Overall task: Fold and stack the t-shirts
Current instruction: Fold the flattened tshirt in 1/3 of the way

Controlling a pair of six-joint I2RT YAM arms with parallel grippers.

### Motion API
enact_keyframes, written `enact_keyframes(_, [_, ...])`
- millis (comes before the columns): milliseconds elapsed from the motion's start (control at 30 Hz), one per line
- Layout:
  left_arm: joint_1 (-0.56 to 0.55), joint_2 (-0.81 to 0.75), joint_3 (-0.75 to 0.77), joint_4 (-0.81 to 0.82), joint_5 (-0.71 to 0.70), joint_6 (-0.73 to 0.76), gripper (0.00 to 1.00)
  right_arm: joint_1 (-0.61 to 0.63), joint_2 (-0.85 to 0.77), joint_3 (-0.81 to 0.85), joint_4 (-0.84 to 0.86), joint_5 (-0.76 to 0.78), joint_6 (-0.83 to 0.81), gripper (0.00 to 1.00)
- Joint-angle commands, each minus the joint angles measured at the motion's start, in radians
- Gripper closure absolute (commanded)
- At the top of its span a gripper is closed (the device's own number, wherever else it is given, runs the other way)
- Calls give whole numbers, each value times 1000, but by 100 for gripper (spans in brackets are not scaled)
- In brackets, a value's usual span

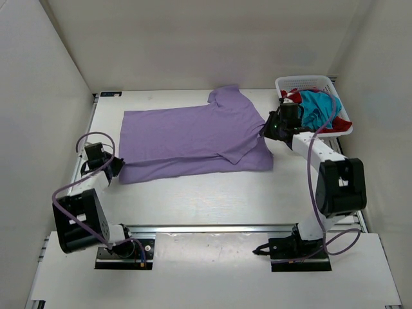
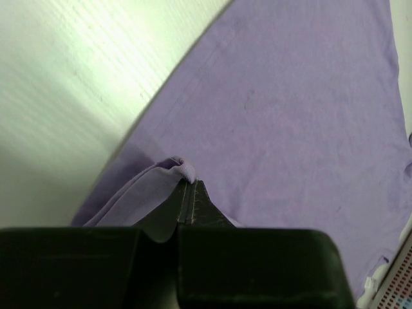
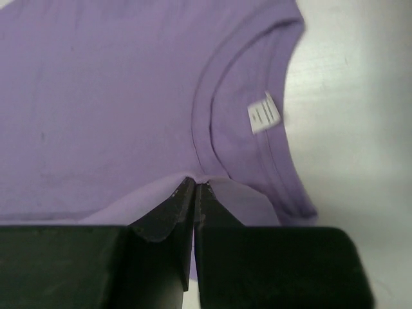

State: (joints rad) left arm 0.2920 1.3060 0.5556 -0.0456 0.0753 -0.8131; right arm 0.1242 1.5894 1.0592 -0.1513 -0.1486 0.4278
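From above, the lavender t-shirt is lying spread across the middle of the tabletop, while the teal t-shirt and red t-shirt are sitting heaped in the white basket at upper right. The left tool is gripping the hem corner at lower left and the right tool the shoulder at right, probably to lift the near edge as one line; bare tabletop is lying open below. In the left wrist view, the tool is clenching a pinch of purple hem at lower centre. In the right wrist view, the tool is clamping cloth just below the collar, near its white label.
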Motion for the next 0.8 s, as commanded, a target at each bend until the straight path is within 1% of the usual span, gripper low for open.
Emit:
enact_keyframes(0, [16, 53, 66, 35, -28, -3, 100, 9, 70, 105, 45, 24, -41, 100])
enact_keyframes(33, [16, 83, 72, 67, -23, -9, 100, 5, 101, 125, 39, 15, -46, 100])
enact_keyframes(200, [1, 157, 124, 84, -40, -8, 100, -12, 190, 200, 45, 15, -57, 100])
enact_keyframes(333, [-14, 214, 153, 133, -37, -11, 100, -25, 257, 248, 50, -3, -52, 100])
enact_keyframes(433, [-25, 265, 191, 119, -46, 9, 98, -34, 300, 280, 59, -6, -58, 99])
enact_keyframes(500, [-10, 297, 210, 108, -10, 6, 95, -34, 323, 298, 59, -9, -51, 100])
enact_keyframes(567, [4, 302, 205, 133, 26, 0, 90, -34, 336, 317, 62, -11, -51, 100])
enact_keyframes(633, [10, 289, 199, 125, 0, 3, 79, -34, 348, 327, 61, -17, -49, 100])
enact_keyframes(733, [22, 239, 190, 124, -2, -9, 69, -28, 360, 355, 62, -42, -44, 97])
enact_keyframes(767, [21, 205, 178, 127, -6, -5, 68, -24, 359, 364, 68, -49, -40, 94])
